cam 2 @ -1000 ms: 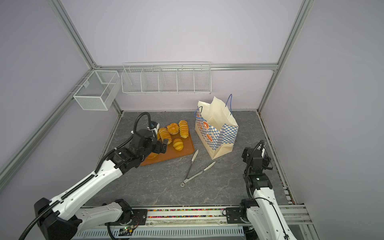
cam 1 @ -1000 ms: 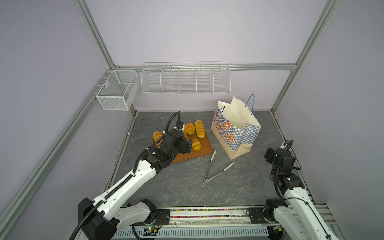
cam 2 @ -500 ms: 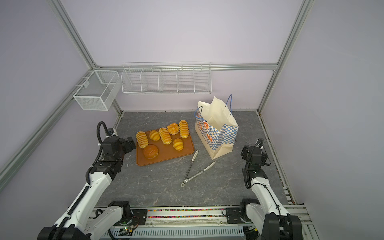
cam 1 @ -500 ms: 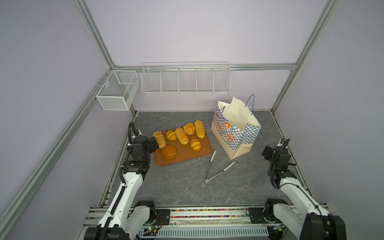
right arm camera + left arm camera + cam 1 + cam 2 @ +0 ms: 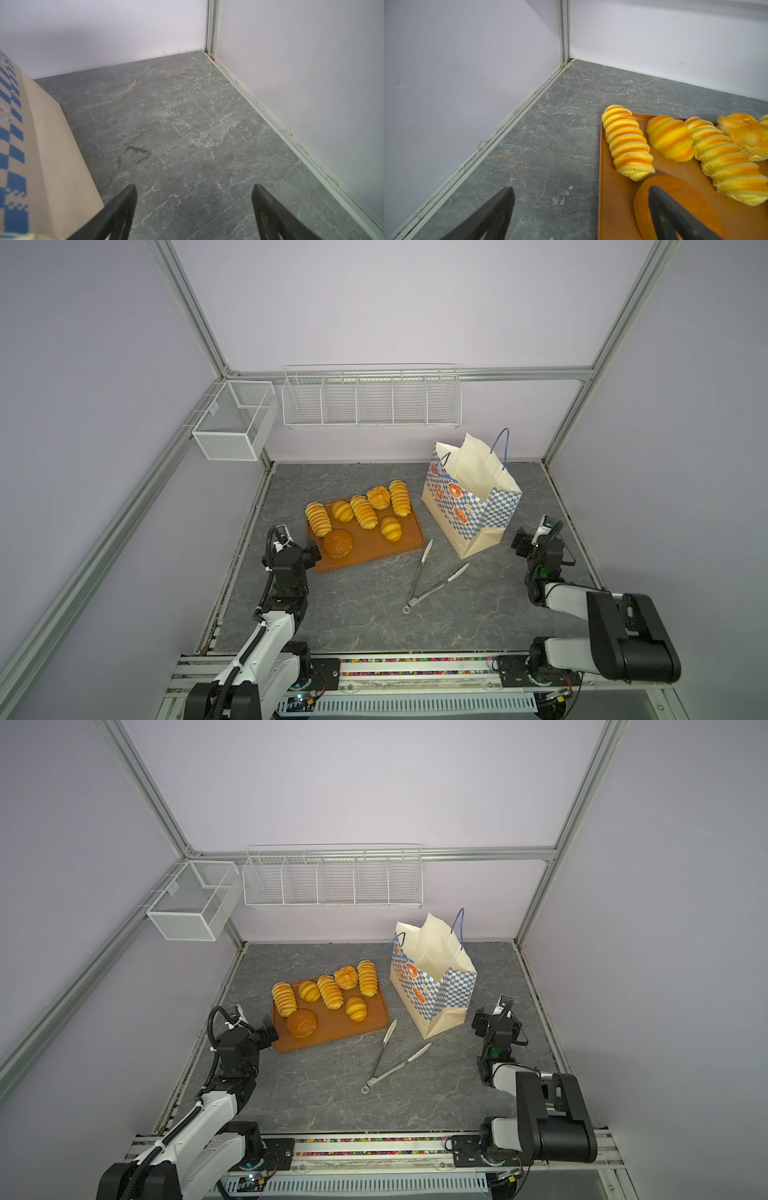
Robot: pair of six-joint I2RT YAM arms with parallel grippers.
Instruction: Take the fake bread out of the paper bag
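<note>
In both top views I see the fake bread [image 5: 363, 512] lying on the brown tray [image 5: 392, 551], seven pieces in all. It is left of the paper bag [image 5: 473, 510], which stands upright with its mouth up. Metal tongs [image 5: 419, 572] lie on the table [image 5: 365, 626] in front, between the two. I spot no bread in the bag, though its bottom is hidden, so I judge the job not yet begun. The three ridged loaves [image 5: 330, 992] lie side by side, their long axes running roughly from the near edge toward the back wall, far ends leaning a little left. The round buns have no real long axis.

In the left wrist view the left gripper [image 5: 580, 188] is spread wide and holds nothing. One finger [image 5: 675, 220] crosses in front of the brown bun [image 5: 695, 199] at the tray's corner, and I cannot tell whether it touches. A careless swing from here could knock that bun off or shove the tray.

In the right wrist view the right gripper [image 5: 194, 189] is likewise spread and empty over bare table, just beside the bag's side wall. The bag looks light, so a sideways move of mine could tip it.
</note>
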